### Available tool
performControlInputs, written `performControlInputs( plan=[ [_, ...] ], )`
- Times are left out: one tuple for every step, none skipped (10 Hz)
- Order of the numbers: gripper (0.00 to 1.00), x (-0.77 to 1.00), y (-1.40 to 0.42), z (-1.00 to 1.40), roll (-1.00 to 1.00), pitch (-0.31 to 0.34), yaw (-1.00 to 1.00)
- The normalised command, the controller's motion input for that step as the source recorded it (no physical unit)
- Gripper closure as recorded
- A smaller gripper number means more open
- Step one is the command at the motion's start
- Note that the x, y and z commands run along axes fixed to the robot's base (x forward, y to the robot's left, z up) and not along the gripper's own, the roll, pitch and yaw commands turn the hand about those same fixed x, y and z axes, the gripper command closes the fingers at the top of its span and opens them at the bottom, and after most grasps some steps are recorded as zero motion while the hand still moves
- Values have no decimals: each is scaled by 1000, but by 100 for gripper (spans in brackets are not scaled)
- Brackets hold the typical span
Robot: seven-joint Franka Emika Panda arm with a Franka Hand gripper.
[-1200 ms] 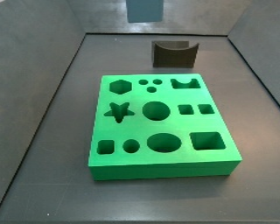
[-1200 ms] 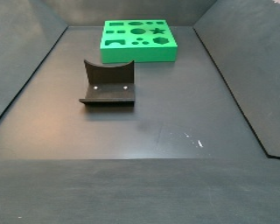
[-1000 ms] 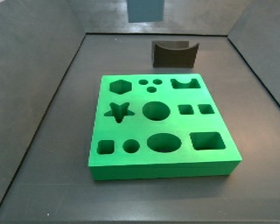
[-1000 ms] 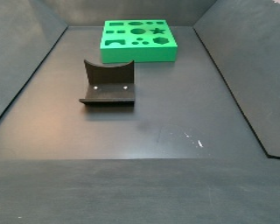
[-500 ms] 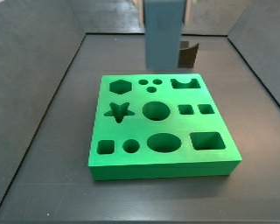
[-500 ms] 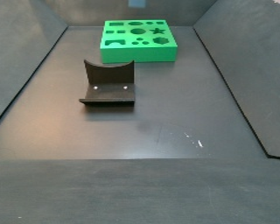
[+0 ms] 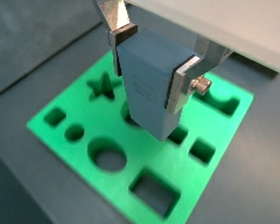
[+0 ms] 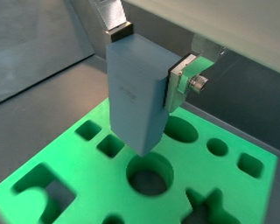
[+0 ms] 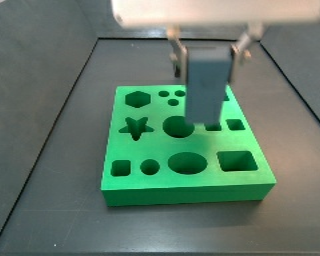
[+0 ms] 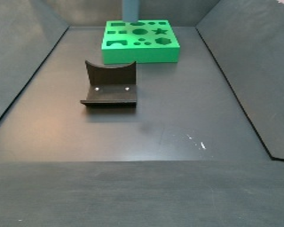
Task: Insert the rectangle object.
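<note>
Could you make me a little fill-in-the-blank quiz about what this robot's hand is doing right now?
1. The hand is shut on the grey-blue ____, held upright between its two fingers.
2. That piece hangs above the board, whose colour is ____.
3. In a side view, the fixture stands on the floor, and the slot it forms is ____.
4. Among the board's cut-outs, the pointed one has the shape of a ____.

Missing words: rectangle object; green; empty; star
</note>
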Motion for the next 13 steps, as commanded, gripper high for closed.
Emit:
performControlInputs(
  plan=[
    [100, 826, -506, -454, -16, 0, -129],
    [100, 874, -463, -431, -3, 10, -86],
    [100, 926, -397, -337, 0, 59, -11],
    [100, 974, -346, -280, 0, 90, 0],
    [100, 1000, -326, -251, 0, 94, 0],
    [100, 1000, -320, -246, 0, 104, 0],
    [100, 960, -289, -240, 41, 131, 34],
    [100, 726, -280, -240, 111, 186, 211],
    [100, 400, -189, -269, 199, 210, 260],
    [100, 123, -66, -229, 264, 197, 257],
    [100, 0, 0, -249, 244, 120, 291],
    [100, -71, 0, -283, 244, 74, 331],
    [100, -169, 51, -320, 194, 66, 220]
  ],
)
